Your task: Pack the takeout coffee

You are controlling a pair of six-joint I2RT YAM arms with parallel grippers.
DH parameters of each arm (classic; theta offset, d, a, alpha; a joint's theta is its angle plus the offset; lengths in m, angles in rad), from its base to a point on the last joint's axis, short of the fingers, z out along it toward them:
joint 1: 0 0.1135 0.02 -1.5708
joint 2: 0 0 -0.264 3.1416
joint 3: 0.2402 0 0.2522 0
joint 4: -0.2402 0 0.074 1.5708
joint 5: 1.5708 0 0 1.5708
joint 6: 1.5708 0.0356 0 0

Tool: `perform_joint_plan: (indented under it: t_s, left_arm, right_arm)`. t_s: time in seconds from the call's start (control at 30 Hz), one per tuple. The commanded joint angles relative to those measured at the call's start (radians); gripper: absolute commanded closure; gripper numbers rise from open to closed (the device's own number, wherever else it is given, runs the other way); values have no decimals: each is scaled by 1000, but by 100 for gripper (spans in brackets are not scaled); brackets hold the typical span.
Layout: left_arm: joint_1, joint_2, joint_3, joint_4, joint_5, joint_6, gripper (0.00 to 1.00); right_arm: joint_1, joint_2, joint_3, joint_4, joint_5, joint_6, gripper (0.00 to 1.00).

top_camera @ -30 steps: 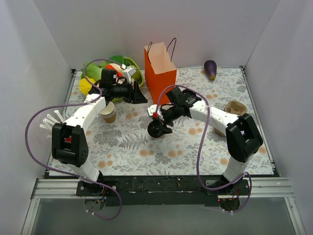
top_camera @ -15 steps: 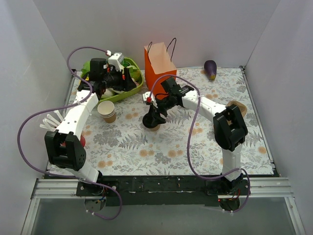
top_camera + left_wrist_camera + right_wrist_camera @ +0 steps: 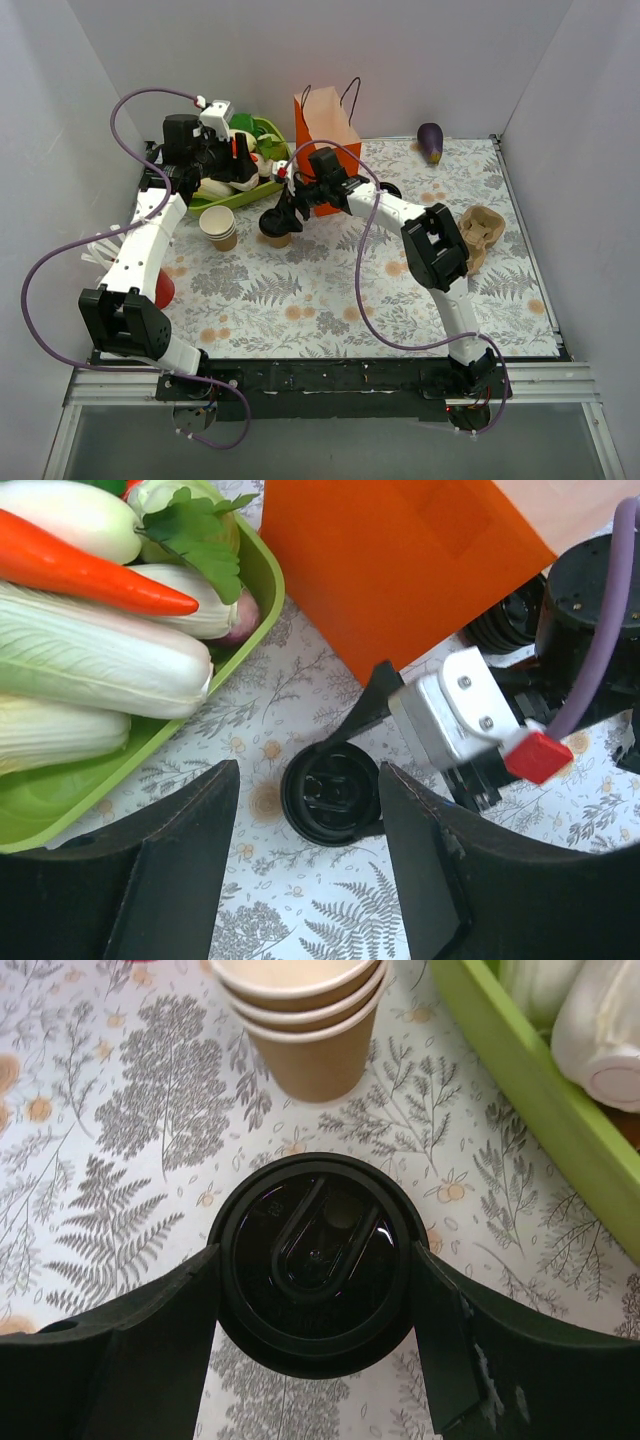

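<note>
Black-lidded cup (image 3: 331, 792) below orange bag (image 3: 400, 570), vegetables in green tray (image 3: 150, 742) left
</note>
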Motion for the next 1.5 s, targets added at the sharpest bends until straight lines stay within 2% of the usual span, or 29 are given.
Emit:
perform_joint_plan:
  t_s: [0.0,0.17,0.2,0.27,0.4,0.6,0.77,0.9,1.0,1.17,1.47]
  left_arm:
    - [-2,-31,43,-40,-25,36,42]
    - [-2,-14,57,-48,-29,48,41]
    - [-2,-9,59,-51,-29,53,41]
    - [1,-8,56,-60,-23,70,41]
    - [8,-21,8,-89,-5,117,36]
    - [33,-25,-94,-176,43,157,35]
    - [48,-18,-130,-175,79,139,38]
    - [48,-23,-147,-172,90,142,39]
    - [48,-32,-154,-177,86,153,38]
    - [34,-26,-190,-157,162,142,38]
    - [11,100,-184,-42,245,24,38]
  right_arm:
    - [12,51,69,185,30,173,60]
    - [18,75,75,215,62,179,54]
    - [18,75,75,211,67,179,48]
    - [15,72,81,184,73,176,44]
    - [1,39,95,161,38,210,31]
    - [-11,-46,78,184,16,244,20]
    - [-5,-49,41,175,41,198,21]
    - [10,-49,-26,173,140,117,24]
    - [21,-49,-48,178,173,70,19]
    - [24,-52,-69,170,191,78,14]
    - [26,-75,-91,165,203,72,12]
